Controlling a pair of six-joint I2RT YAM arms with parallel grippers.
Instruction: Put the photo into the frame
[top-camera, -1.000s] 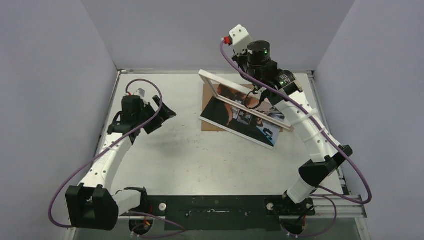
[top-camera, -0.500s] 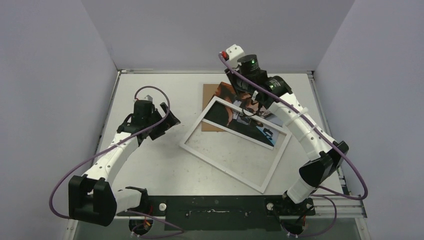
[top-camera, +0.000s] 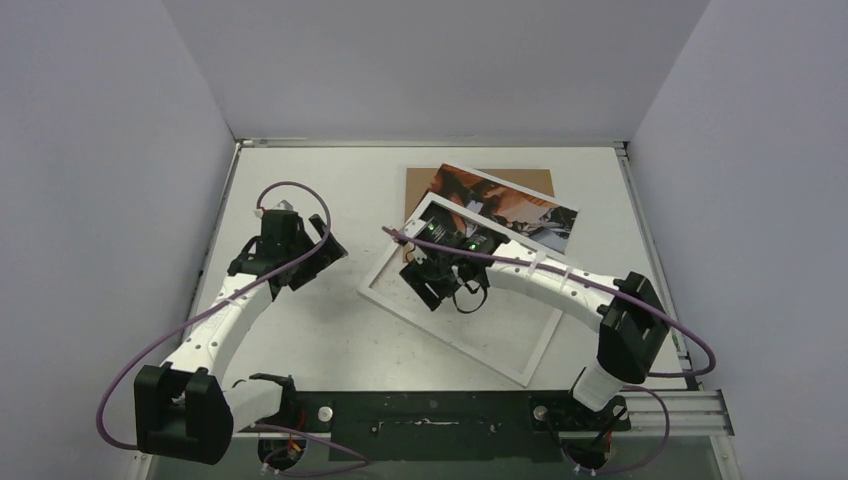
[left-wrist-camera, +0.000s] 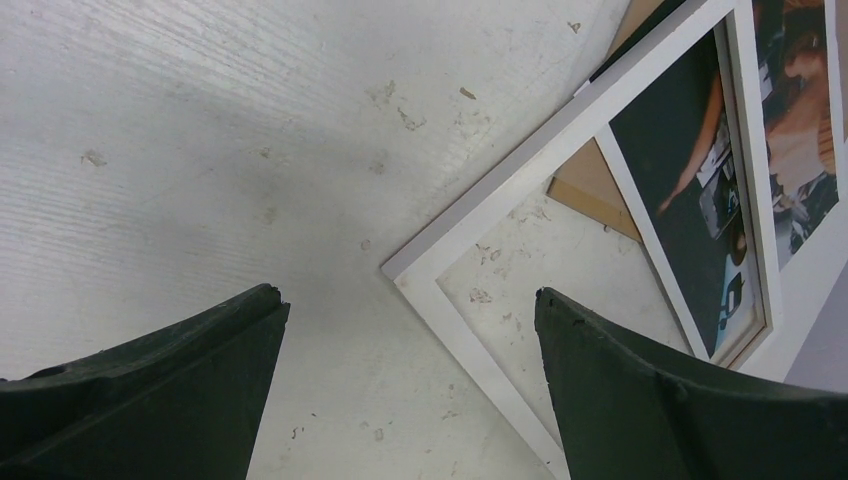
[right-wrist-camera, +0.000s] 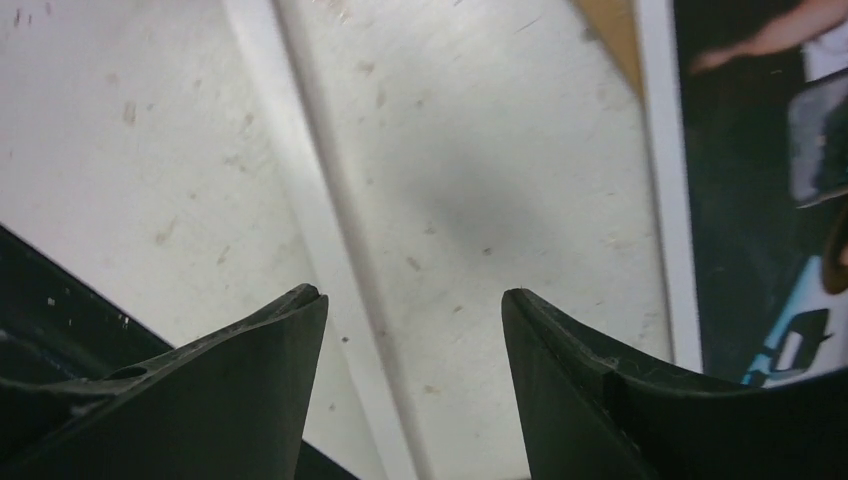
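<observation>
Top external: the frame (top-camera: 440, 335), probably light and stiff, wants an edge grip; left tool (top-camera: 318, 262) and right tool (top-camera: 440, 290) gape empty.

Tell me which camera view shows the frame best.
Top external: nearly the whole frame shows, flat on the table, though the right arm crosses it. Left wrist catches only three corners and part of the sides; right wrist sees just a strip of one side.
</observation>
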